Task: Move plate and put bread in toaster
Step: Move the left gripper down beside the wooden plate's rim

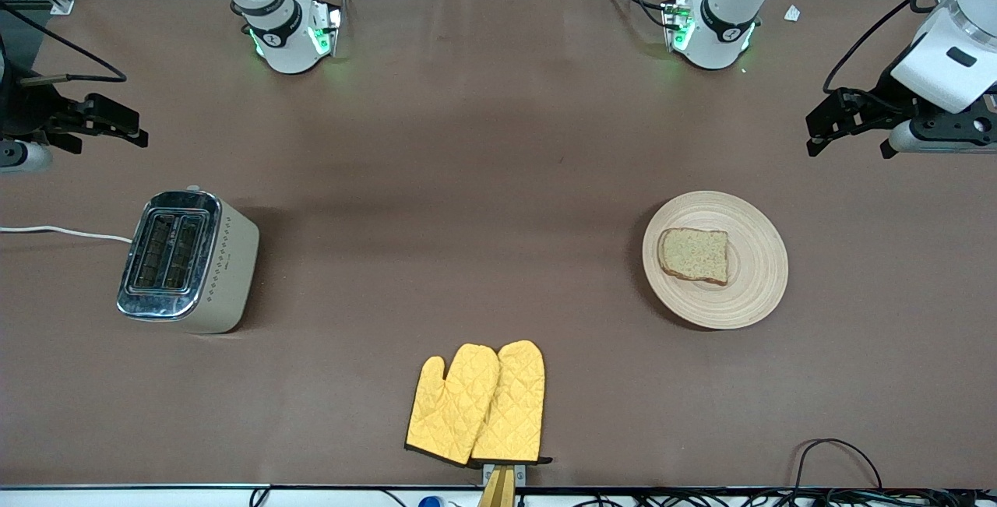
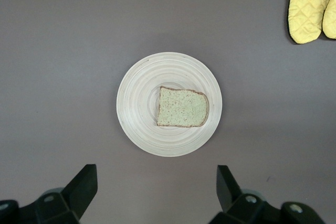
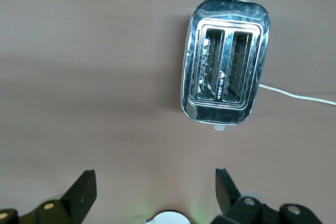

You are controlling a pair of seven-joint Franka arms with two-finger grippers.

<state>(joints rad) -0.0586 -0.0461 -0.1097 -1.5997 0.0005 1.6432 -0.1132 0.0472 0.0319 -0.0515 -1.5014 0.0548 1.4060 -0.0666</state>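
Nothing done yet: bread [image 1: 694,255] sits on plate [image 1: 715,259] at left arm's end, toaster [image 1: 187,261] w/ empty slots at right arm's end, left claw [image 1: 845,124] & right claw [image 1: 97,127] both wide open, empty, hovering over table [image 1: 467,180]

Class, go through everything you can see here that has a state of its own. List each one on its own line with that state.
plate: flat on the table, bread on it.
bread: lying flat on the plate, not gripped.
toaster: upright, both slots empty.
oven mitts: lying flat, overlapping.
left gripper: open, empty, above the table near the plate.
right gripper: open, empty, above the table near the toaster.
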